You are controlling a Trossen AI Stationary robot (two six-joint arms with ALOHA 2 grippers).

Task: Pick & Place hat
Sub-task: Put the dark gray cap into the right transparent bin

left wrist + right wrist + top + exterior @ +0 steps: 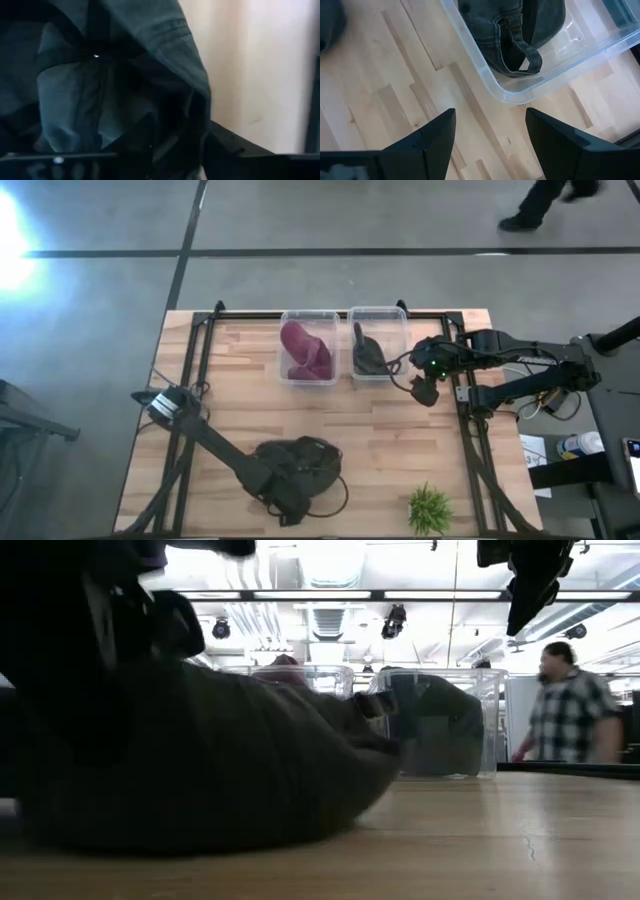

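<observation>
A dark grey hat (300, 465) lies crumpled on the wooden table near its near edge. It fills the left part of the low view (220, 770) and most of the left wrist view (125, 75). My left gripper (288, 492) is down at this hat, on its near side, with the cloth right in front of its camera. My right gripper (425, 392) hovers open above bare table (490, 112), just right of the right-hand clear bin (378, 345). In the low view the right gripper shows at the top right (530, 580).
Two clear bins stand at the far edge. The left bin (308, 350) holds a maroon hat (305, 352); the right bin holds a dark grey hat (512, 30). A small green plant (430, 508) sits at the near right corner. A person (570, 705) is beyond the table.
</observation>
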